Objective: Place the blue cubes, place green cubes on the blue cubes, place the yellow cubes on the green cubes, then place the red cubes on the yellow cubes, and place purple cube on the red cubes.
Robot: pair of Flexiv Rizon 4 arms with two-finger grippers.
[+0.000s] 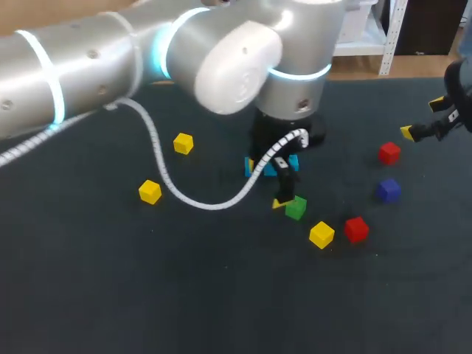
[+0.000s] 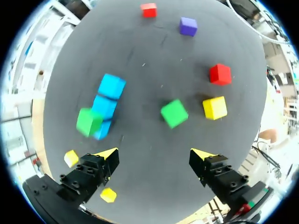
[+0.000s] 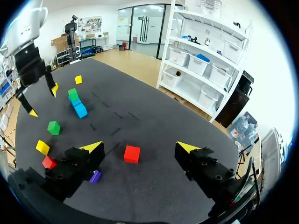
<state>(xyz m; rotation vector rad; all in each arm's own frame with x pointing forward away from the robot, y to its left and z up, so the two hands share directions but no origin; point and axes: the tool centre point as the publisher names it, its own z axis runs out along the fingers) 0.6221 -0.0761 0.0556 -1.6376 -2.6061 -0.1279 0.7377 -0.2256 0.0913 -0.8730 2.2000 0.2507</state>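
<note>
Blue cubes (image 2: 111, 87) lie in a short row, and one green cube (image 2: 88, 121) rests on the row's end nearest my left gripper (image 2: 156, 158). That gripper hangs open above the table with nothing between its fingers. A second green cube (image 2: 174, 113) lies ahead of it, and in the head view this green cube (image 1: 296, 209) is just beside the left gripper (image 1: 267, 183). My right gripper (image 3: 140, 147) is open at the table's right side, above a red cube (image 3: 132, 154). The head view shows that right gripper (image 1: 422, 118) near the right edge.
Loose on the dark table (image 1: 221, 295) are yellow cubes (image 1: 183, 143) (image 1: 150, 192) (image 1: 321, 234), red cubes (image 1: 389, 153) (image 1: 356, 228) and a purple cube (image 1: 388, 190). The left arm and its white cable (image 1: 158, 162) span the table's back left.
</note>
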